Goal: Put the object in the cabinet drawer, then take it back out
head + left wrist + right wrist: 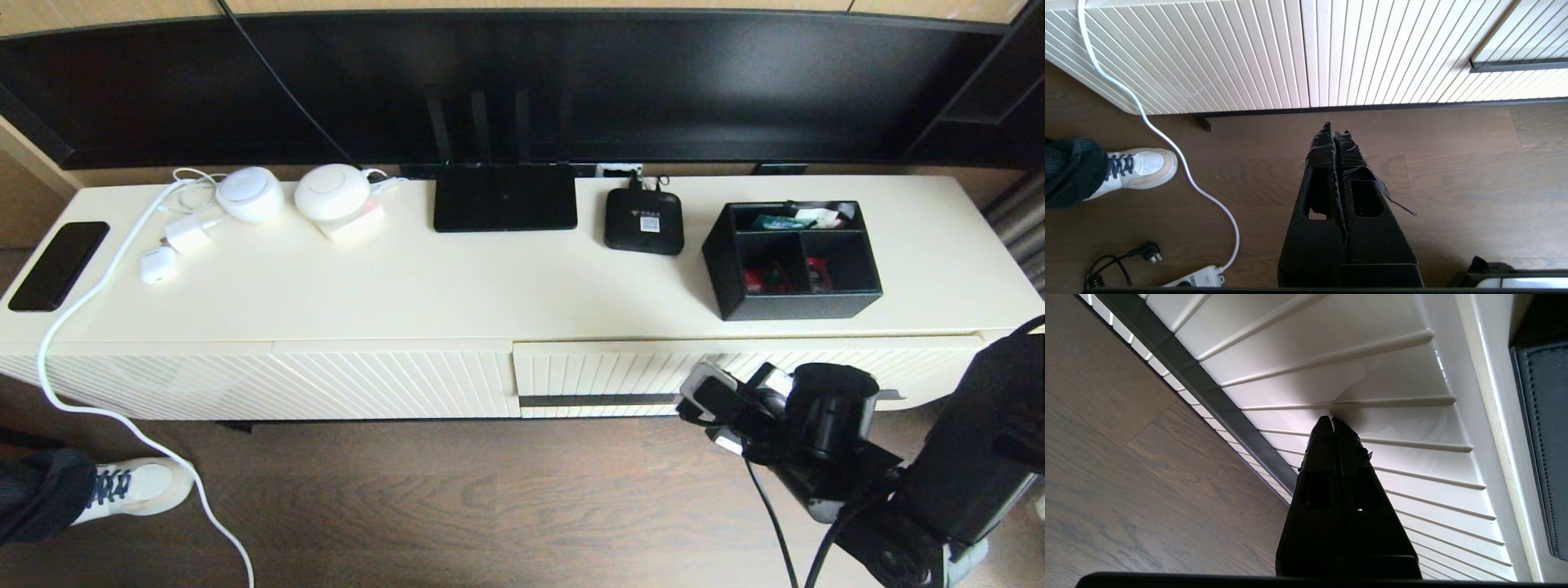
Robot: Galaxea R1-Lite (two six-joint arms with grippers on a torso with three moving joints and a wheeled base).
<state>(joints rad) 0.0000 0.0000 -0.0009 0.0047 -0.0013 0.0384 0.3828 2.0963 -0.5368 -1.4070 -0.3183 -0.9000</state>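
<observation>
Cream cabinet top [490, 286]: your organizer box [792, 260] sits at its front right edge above the closed drawer [604, 376], right gripper [1332, 420] clenched empty with tips at the ribbed front above the handle strip [1208, 392], left gripper [1336, 130] clenched, parked over floor.

A long cream cabinet [457, 286] runs from 9 to 3 o'clock across the head view, its left front a diagonally ribbed panel [326, 380]. Behind it, at 12 o'clock, hangs a wide black TV [522, 82], with pale wood wall [24, 175] at 10 o'clock. Dark wood floor [457, 506] fills 6 o'clock. Soft light glares off the cabinet top.
</observation>
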